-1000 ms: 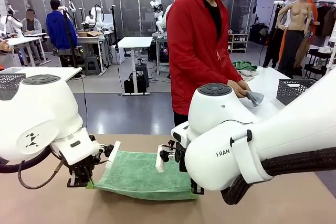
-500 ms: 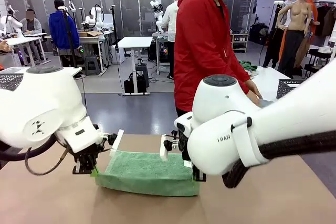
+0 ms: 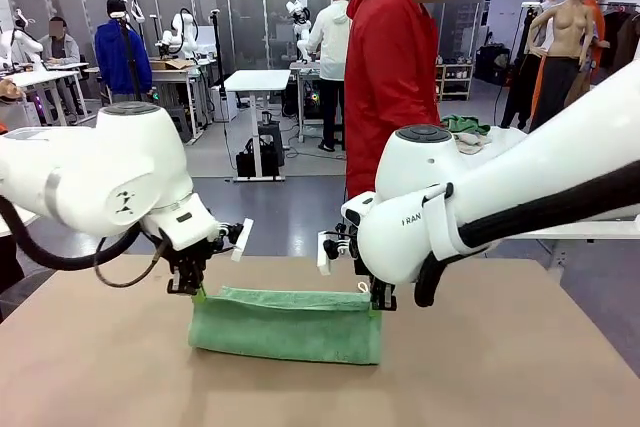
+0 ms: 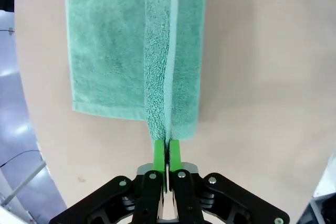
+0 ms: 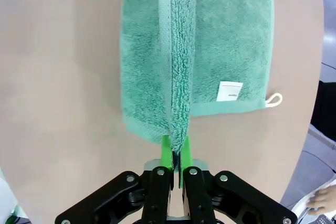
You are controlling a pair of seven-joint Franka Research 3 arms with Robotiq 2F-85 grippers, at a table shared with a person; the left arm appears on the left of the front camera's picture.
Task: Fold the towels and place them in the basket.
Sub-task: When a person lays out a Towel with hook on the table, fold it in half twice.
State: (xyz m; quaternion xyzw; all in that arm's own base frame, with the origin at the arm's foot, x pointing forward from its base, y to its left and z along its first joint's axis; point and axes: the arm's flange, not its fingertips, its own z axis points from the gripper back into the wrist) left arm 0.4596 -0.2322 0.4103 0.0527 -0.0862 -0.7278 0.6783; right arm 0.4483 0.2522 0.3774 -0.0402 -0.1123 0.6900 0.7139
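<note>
A mint green towel [image 3: 285,324] lies across the middle of the brown table, its near edge lifted and doubled over. My left gripper [image 3: 198,293] is shut on the towel's left corner. The left wrist view has the green pads [image 4: 159,153] pinching the raised towel edge [image 4: 157,72]. At the right corner my right gripper [image 3: 376,304] is shut in the same way. From the right wrist, the towel [image 5: 194,45] runs away from the pads [image 5: 167,153], with a white label [image 5: 230,91] on its upper side and a hanging loop [image 5: 273,98] at the corner beside it. The basket is out of view.
A person in a red hoodie [image 3: 400,67] stands at the far side, turned toward a side table [image 3: 500,142] piled with cloths. Bare brown table [image 3: 100,367] surrounds the towel on all sides.
Both grippers have carried the towel's near edge away from me and upward, folding it over itself. The towel now looks narrower. The person has turned aside and moved back from the table.
</note>
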